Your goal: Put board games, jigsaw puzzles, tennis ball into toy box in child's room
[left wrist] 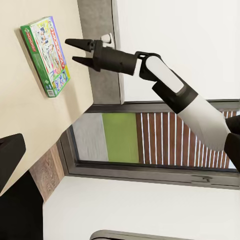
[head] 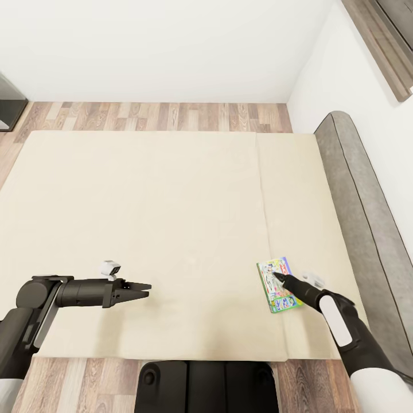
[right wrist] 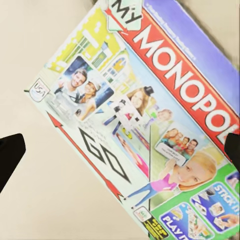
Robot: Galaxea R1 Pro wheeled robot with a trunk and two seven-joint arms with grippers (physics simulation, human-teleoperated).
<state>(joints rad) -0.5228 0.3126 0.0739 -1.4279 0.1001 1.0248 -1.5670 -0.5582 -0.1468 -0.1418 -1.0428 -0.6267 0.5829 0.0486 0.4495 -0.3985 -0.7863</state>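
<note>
1. Head view: one board game (head: 279,285) lies flat on the bed (head: 172,229), at about 4 o'clock in frame, near the headboard (head: 361,206) side. Right gripper (head: 281,278) sits right over it, tips at the box's upper half. Box long axis runs roughly 12-to-6, tilted slightly toward 11-to-5. Left gripper (head: 143,286) hovers over bare mattress at 8 o'clock, well apart from the box, so the right arm is clearly nearer.
2. Left wrist view: right gripper (left wrist: 73,51) has its fingers spread, nothing between them, tips just beside the game (left wrist: 46,55) and pointing at its face. The left one's own fingers look parted too, holding nothing.
3. Right wrist view: "My Monopoly" lid (right wrist: 145,125) lies diagonal between the two dark fingertips (right wrist: 10,157) at the frame edges. Jaws are still above the box, not yet clamped. My read: descend and close across the short side.
</note>
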